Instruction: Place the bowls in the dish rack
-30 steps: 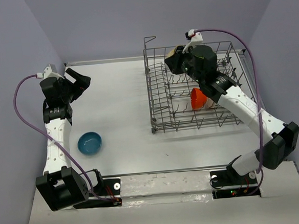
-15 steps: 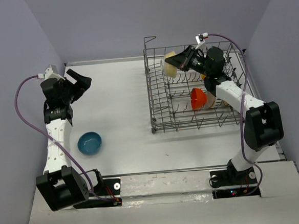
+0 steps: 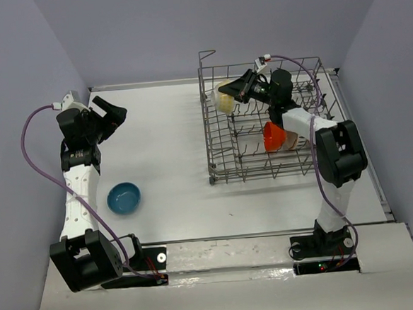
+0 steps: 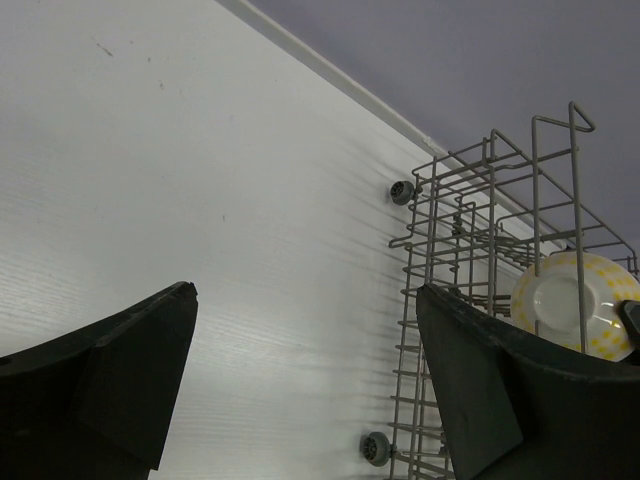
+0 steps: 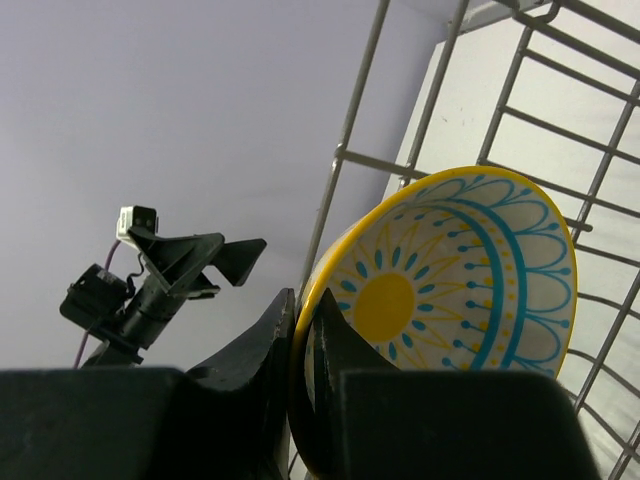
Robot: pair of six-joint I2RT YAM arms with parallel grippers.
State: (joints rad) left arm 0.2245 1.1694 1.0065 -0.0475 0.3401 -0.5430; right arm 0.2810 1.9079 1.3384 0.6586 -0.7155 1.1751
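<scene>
Upper centre, the right hand [image 5: 303,302] clenches just the rim of the flowered bowl [image 5: 450,290], which may slip against the dish rack [image 3: 209,126] wires

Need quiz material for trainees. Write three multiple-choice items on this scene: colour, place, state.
1. Inside, the patterned bowl held by the right gripper at the rack is: A yellow and blue; B red and black; C plain green.
2. The blue bowl lies: A in the rack; B on the table; C in a gripper.
3. The left gripper is: A shut on a bowl; B shut, empty; C open.
Answers: A, yellow centre, blue arcs; B, beside the left arm; C, fingers wide apart.
</scene>
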